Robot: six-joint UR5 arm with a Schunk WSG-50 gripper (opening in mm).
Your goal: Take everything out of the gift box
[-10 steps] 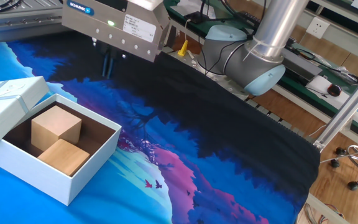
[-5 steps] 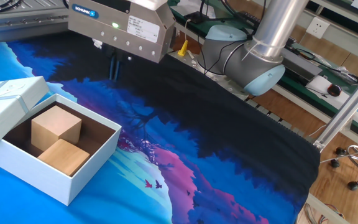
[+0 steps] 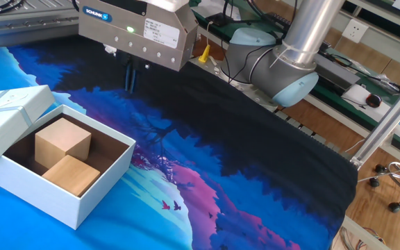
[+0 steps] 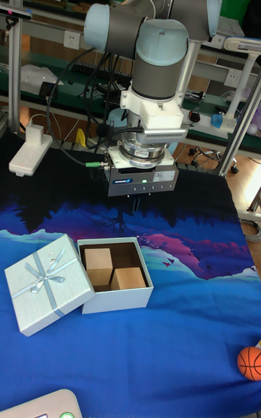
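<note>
The gift box [image 3: 89, 203] [image 4: 116, 300] stands open at the left of the cloth. Its bow-topped lid [image 3: 5, 111] [image 4: 45, 284] lies against its left side. Inside sit two wood blocks, a paler one [image 3: 62, 141] [image 4: 98, 258] and a tanner one [image 3: 71, 173] [image 4: 129, 278], touching each other. My gripper [image 3: 130, 78] [image 4: 121, 215] hangs above the cloth behind the box, up and to the right of it in the fixed view. Its thin dark fingers are shut together with nothing between them.
A printed blue and purple cloth [image 3: 242, 180] covers the table. A small orange ball [image 4: 250, 361] lies at the front right. A white device [image 4: 29, 151] sits at the back left edge. The arm's base [image 3: 276, 69] stands behind the cloth.
The gripper has drifted slightly to the right and a little down. The box, lid and blocks have not moved.
</note>
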